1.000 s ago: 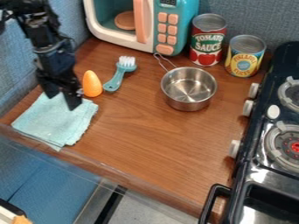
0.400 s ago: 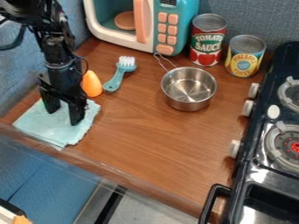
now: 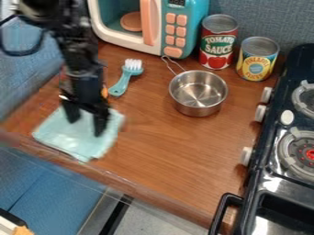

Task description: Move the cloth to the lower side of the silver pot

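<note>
My gripper [image 3: 86, 128], fingers apart, at the cloth [image 3: 69, 138], left of frame; weak contact could let it slip free.

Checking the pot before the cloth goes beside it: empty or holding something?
Empty. The silver pot is open at the top, and its bare, shiny metal bottom shows with nothing on it.

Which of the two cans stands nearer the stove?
The shorter, yellow-labelled can is nearer the stove; the taller, mostly red can stands beside the microwave.
</note>
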`<state>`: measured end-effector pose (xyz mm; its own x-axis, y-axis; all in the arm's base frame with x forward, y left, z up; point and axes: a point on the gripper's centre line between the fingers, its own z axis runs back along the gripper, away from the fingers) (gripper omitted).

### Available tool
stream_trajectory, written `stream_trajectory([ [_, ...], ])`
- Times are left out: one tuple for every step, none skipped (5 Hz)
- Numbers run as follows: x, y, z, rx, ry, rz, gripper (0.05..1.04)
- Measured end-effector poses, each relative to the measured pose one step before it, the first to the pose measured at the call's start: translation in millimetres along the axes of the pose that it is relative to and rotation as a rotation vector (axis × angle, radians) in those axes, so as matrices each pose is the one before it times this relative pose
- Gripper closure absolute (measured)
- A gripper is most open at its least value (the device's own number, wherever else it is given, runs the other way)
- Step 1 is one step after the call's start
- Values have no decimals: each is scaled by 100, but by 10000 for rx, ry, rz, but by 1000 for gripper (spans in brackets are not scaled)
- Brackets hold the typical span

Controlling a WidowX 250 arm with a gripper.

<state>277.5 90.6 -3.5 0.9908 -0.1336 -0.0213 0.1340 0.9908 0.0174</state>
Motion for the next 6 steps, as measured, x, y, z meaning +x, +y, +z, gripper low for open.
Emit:
stream_trajectory([
  [313, -4318, 354, -392, 33, -264, 83],
  [980, -3830, -96, -52, -23, -177, 83],
  [742, -2855, -63, 65, 49, 94, 83],
  [621, -1648, -202, -64, 69, 673, 83],
  [-72, -151, 2, 161, 76, 280, 84],
  [280, 61, 2318, 31, -524, 100, 83],
])
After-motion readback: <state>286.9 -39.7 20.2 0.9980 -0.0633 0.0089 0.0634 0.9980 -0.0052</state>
